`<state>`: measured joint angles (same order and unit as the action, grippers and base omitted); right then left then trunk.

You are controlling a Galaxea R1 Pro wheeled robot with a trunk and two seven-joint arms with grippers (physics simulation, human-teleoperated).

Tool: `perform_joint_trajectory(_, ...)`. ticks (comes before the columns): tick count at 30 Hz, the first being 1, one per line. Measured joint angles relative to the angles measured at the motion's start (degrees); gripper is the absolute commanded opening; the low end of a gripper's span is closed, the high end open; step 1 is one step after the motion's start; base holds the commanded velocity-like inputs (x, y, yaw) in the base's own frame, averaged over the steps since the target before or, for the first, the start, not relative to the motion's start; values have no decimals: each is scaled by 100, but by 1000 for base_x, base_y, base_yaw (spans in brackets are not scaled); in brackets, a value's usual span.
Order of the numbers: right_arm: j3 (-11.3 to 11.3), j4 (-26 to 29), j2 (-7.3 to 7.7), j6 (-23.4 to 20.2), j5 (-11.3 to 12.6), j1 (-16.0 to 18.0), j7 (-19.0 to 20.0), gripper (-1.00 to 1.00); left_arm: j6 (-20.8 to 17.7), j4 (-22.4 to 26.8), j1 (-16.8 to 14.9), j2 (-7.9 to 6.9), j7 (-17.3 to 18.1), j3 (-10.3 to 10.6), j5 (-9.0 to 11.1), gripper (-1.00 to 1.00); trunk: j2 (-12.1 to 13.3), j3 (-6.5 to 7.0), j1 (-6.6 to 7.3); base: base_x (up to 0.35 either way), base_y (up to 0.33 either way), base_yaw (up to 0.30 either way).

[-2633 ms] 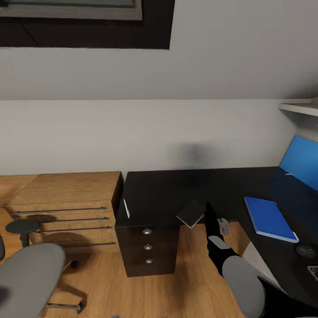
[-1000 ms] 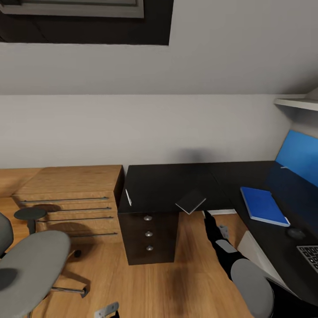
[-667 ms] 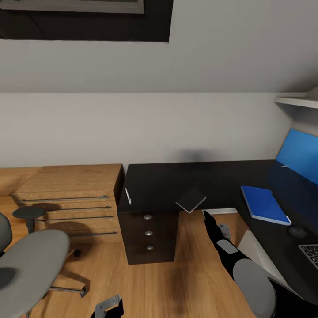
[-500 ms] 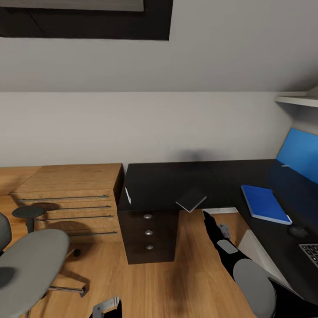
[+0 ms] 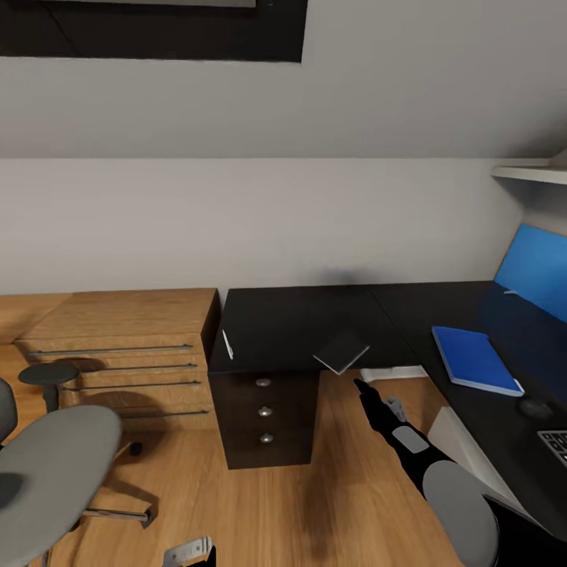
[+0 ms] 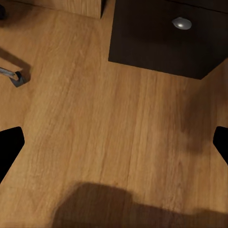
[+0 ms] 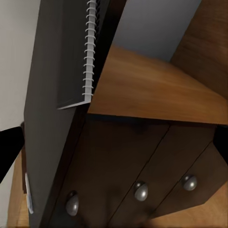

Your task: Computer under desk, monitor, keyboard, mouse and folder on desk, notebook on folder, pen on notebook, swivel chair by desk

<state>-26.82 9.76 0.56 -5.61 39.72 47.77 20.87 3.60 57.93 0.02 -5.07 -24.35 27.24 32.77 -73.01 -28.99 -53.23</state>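
Note:
The grey notebook (image 5: 341, 350) lies on the black desk (image 5: 299, 323), one corner hanging over the front edge; in the right wrist view the notebook's (image 7: 66, 57) spiral spine shows above the drawer knobs. My right gripper (image 5: 358, 387) hangs open just below and in front of that corner, apart from it. The pen (image 5: 227, 345) rests near the desk's left edge. On the right wing sit the blue folder (image 5: 475, 360), the mouse (image 5: 535, 408) and a corner of the keyboard (image 5: 557, 445). The swivel chair (image 5: 47, 472) stands at the left. My left gripper (image 6: 114, 147) is open over the floor.
A wooden dresser (image 5: 118, 339) stands left of the desk's drawer pedestal (image 5: 265, 421). A pale grey box, the computer (image 5: 457, 441), sits under the right wing. A blue monitor and a shelf (image 5: 531, 173) are at the far right. Wood floor (image 5: 315, 504) lies before the pedestal.
The whole view has shifted as the camera came lower. My right gripper now sits lower and farther from the notebook. The left gripper has come into view at the bottom edge.

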Motion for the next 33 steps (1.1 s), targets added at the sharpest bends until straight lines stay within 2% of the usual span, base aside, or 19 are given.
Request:
perform_joint_trajectory(6,2,1,20,-34,-2,2,63,100,-2,2,1,11,0,0,-1,100,-241,-108,-132,0,0,0)
perform_joint_trajectory(14,0,1,28,-29,-27,2,491,100,-5,-1,3,21,0,0,4,100,-281,-126,-154,0,0,0)
perform_joint_trajectory(16,11,66,80,-92,39,5,556,100,-5,-66,13,86,-5,0,10,100,-281,-126,-154,0,0,0)
perform_joint_trajectory(19,16,162,60,-186,64,6,653,100,-4,-162,14,115,-10,-3,13,100,-400,-179,-219,0,0,0)
perform_joint_trajectory(22,21,186,20,-89,-33,7,609,100,-6,-117,16,144,-19,-4,18,100,-520,-233,-285,0,0,0)
perform_joint_trajectory(33,14,246,101,12,-98,-3,763,100,-9,-181,18,186,-26,0,22,100,-962,-431,-527,0,0,0)
